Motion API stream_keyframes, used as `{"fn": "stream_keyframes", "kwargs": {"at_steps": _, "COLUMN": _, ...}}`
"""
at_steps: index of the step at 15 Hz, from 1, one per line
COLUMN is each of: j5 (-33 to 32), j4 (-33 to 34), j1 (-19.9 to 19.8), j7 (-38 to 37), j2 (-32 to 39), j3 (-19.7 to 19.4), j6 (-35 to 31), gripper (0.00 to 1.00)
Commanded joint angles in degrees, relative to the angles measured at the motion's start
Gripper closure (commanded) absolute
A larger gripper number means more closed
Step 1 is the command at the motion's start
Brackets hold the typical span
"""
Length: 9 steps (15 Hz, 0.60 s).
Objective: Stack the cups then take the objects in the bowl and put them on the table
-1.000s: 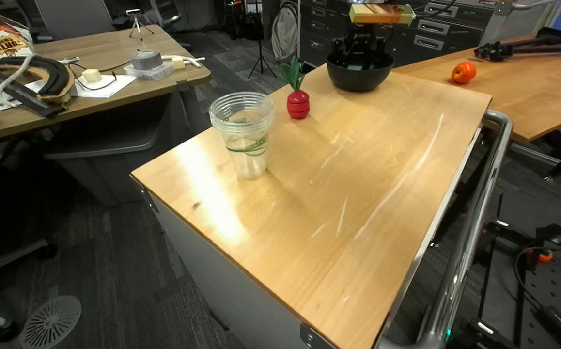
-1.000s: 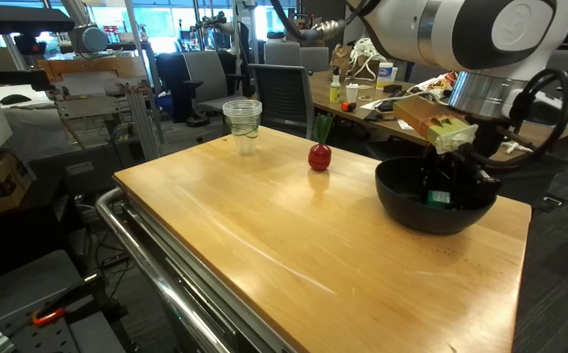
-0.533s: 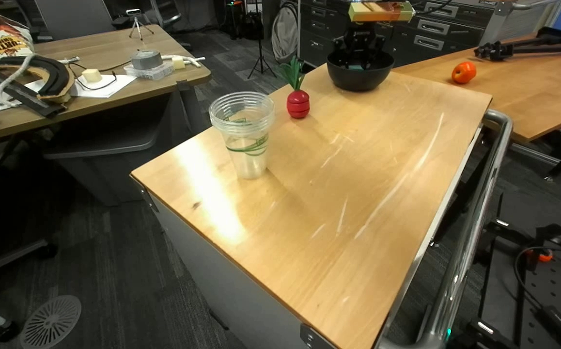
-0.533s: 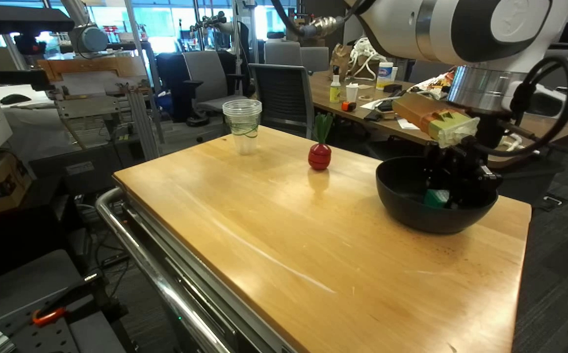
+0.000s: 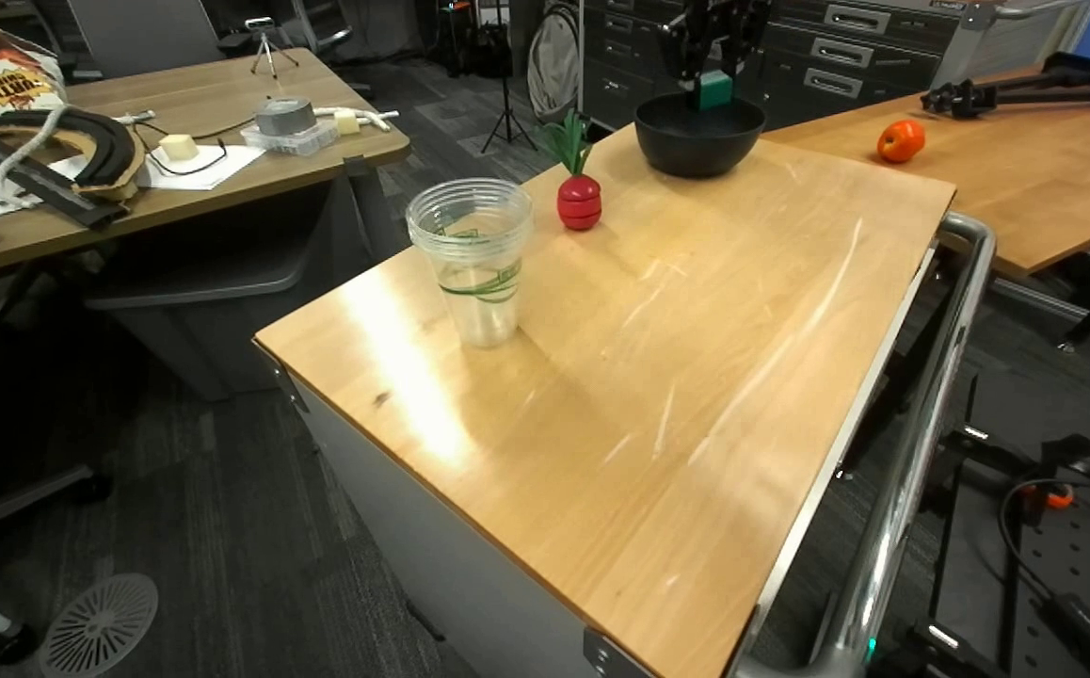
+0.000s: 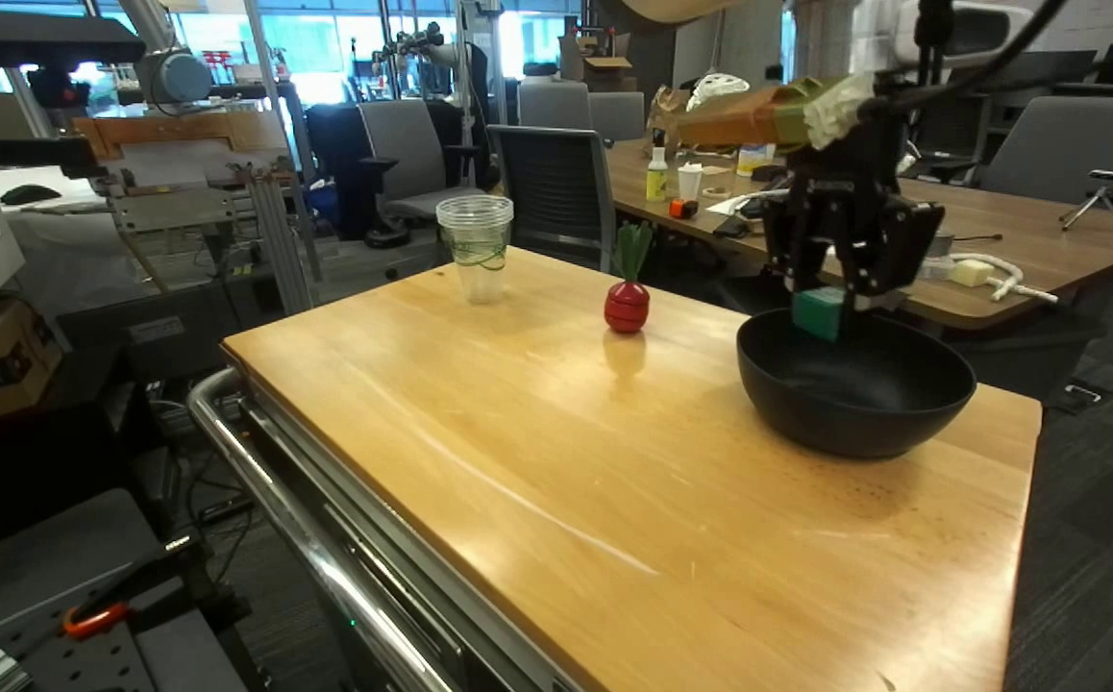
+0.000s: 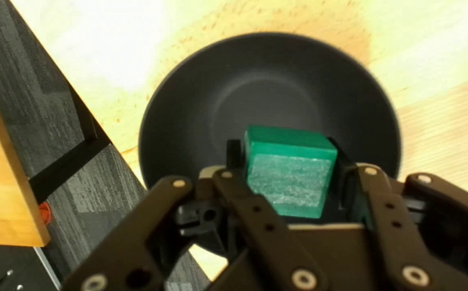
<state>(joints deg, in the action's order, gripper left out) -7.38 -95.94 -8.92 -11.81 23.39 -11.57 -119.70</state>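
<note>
Green block (image 7: 290, 182) in the hand (image 7: 286, 161), over the black bowl (image 6: 835, 432)

We see the hand closed in on the green block, a finger against each of two opposite sides, so the fingers stand apart only by the block's width. In the wrist view we look past the block and down into the bowl, its dark inner wall and floor showing around it. In both exterior views the block hangs over the bowl's mouth, its lower part about level with the rim; whether it dips below we cannot tell.

The bowl rests upright on the table (image 6: 556, 461), near the corner where a short edge meets the long edge facing away from the metal rail (image 5: 886, 556). At the other end of that long edge, near its corner, we find the clear cups (image 6: 476, 245), nested upright in one stack with green print; their rims sit too close together for us to count. Just in from the same edge, between stack and bowl and touching neither, the red piece (image 6: 627, 308) stands with its green leaves up. Past the short edge nearest the bowl, in an exterior view, we make out an orange thing (image 5: 902, 141) on a neighbouring wooden surface (image 5: 1044, 179).
</note>
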Motion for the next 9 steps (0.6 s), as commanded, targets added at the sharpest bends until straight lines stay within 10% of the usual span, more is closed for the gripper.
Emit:
{"fn": "stream_keyframes", "kwargs": {"at_steps": 1, "j5": -3.4, "j4": -13.9, "j1": 3.3, "j7": 4.5, "j2": -11.2, "j3": 2.3, "j6": -2.6, "gripper": 0.76}}
{"fn": "stream_keyframes", "kwargs": {"at_steps": 9, "j5": 2.6, "j4": -19.6, "j1": 5.2, "j7": 10.8, "j2": -6.9, "j3": 8.3, "j6": 2.0, "gripper": 0.76}}
